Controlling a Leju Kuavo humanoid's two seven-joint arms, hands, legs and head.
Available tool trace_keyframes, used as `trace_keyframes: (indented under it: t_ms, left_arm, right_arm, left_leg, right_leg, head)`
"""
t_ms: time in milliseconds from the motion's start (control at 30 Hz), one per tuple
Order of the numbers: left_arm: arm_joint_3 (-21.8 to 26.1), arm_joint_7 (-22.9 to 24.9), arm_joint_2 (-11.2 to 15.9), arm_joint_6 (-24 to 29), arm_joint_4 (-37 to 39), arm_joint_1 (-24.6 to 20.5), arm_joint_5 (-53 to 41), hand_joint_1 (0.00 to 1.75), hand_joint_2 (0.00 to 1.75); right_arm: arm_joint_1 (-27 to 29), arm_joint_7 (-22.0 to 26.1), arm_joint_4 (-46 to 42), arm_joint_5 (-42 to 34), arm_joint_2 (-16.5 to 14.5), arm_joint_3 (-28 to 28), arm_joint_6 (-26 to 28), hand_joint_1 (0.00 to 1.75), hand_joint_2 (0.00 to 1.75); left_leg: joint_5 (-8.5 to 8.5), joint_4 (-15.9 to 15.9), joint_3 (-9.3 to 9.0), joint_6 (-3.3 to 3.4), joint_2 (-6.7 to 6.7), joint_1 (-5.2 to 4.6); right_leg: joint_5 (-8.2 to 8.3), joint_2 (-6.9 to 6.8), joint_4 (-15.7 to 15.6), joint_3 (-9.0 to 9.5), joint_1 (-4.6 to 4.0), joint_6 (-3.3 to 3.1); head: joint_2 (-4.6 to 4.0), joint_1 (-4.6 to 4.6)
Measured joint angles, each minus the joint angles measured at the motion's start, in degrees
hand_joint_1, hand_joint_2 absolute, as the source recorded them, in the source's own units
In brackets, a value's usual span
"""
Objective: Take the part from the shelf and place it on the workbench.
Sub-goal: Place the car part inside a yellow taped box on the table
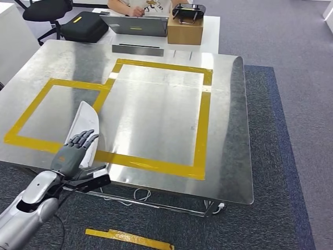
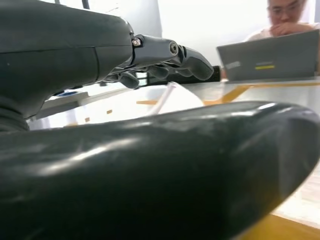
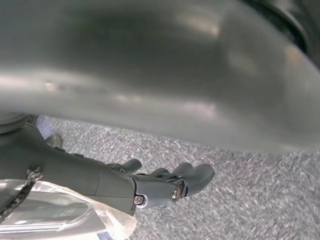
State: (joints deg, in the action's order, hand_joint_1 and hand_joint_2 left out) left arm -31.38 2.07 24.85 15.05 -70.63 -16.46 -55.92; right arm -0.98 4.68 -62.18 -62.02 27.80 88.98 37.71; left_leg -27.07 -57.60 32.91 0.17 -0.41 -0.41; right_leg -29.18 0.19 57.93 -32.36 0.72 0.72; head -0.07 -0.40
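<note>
The part [image 1: 85, 121] is a white, curved, elongated shell lying on the metal workbench [image 1: 157, 120] near its front left edge, across the yellow tape line. My left hand [image 1: 74, 153] hovers over the part's near end with fingers stretched out flat and the thumb spread off to the right over the table edge; it holds nothing. In the left wrist view the white part [image 2: 177, 97] shows beyond the gap between the fingers [image 2: 170, 52] and the thumb. My right hand [image 3: 166, 182] hangs over grey carpet, fingers loosely extended and holding nothing.
Yellow tape [image 1: 202, 125] marks two joined rectangles on the workbench. Behind it a white table carries a laptop [image 1: 135, 24], a cardboard box [image 1: 185, 31], a black bag [image 1: 84, 26] and a person's hand [image 1: 137, 10]. A yellow strip [image 1: 129, 238] lies on the carpet.
</note>
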Motion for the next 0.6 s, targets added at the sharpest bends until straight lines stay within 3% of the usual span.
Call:
trace_keyframes:
  t_ms: [267,600]
  left_arm:
    - [6.5,0.7,4.8,-1.5,-2.8,3.8,2.5,0.00,0.00]
    - [9.9,1.6,6.8,-2.9,-5.4,5.4,3.1,0.00,0.00]
  right_arm:
    - [-0.8,0.2,2.0,-0.4,-1.3,0.1,-2.3,0.00,0.00]
    - [-0.9,-0.3,1.7,-0.8,-1.5,0.2,-0.5,0.00,0.00]
  left_leg:
    - [-0.03,0.0,0.00,-0.04,0.01,0.02]
    - [-0.05,0.0,0.01,-0.02,-0.01,0.00]
  right_leg:
    - [-0.05,-0.02,0.0,-0.03,-0.04,-0.05]
    - [-0.05,-0.04,0.0,0.00,0.01,-0.04]
  head:
    - [0.00,-0.01]
    - [0.00,0.01]
